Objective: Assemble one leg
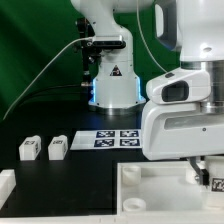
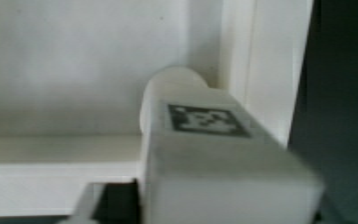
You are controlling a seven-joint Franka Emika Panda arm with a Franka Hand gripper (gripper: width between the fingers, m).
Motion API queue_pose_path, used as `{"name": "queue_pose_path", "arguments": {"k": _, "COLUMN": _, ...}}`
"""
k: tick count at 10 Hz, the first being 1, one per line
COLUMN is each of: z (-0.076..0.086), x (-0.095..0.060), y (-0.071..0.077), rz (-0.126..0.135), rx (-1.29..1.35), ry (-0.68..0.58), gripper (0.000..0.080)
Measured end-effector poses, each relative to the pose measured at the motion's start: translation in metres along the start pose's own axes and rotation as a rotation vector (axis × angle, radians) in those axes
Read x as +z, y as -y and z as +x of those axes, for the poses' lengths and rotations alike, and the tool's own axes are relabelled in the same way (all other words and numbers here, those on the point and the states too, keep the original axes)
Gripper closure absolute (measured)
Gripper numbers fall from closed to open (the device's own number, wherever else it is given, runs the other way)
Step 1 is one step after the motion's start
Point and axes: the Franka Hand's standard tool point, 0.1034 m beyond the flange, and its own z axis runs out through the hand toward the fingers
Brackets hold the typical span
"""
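In the wrist view a white leg (image 2: 220,150) with a black-and-white tag on its face fills the middle. My gripper (image 2: 220,205) is shut on it, with one dark finger (image 2: 119,202) showing beside it. The leg's rounded end sits close against the inner corner of the white tray (image 2: 69,80), by its raised wall. In the exterior view my gripper (image 1: 207,178) is low over the tray's (image 1: 150,195) corner on the exterior view's right, and the held leg's tag (image 1: 218,184) peeks out at the frame's edge. Contact with the tray cannot be told.
Two more legs (image 1: 30,148) (image 1: 58,148) lie side by side on the black table at the exterior view's left. The marker board (image 1: 115,137) lies behind the tray. Another white piece (image 1: 5,185) shows at the left edge. The robot base (image 1: 112,85) stands at the back.
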Motion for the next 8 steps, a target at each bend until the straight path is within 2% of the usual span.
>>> {"name": "queue_pose_path", "arguments": {"k": 2, "z": 0.003, "x": -0.002, "y": -0.005, "rz": 0.002, "rx": 0.249, "ry": -0.001, "gripper": 0.0509}}
{"name": "queue_pose_path", "arguments": {"k": 6, "z": 0.001, "x": 0.001, "y": -0.015, "rz": 0.006, "rx": 0.981, "ry": 0.018, "gripper": 0.0508}}
{"name": "queue_pose_path", "arguments": {"k": 7, "z": -0.001, "x": 0.002, "y": -0.016, "rz": 0.031, "rx": 1.177, "ry": 0.054, "gripper": 0.0508}}
{"name": "queue_pose_path", "arguments": {"k": 8, "z": -0.004, "x": 0.002, "y": -0.017, "rz": 0.038, "rx": 1.331, "ry": 0.069, "gripper": 0.0508}}
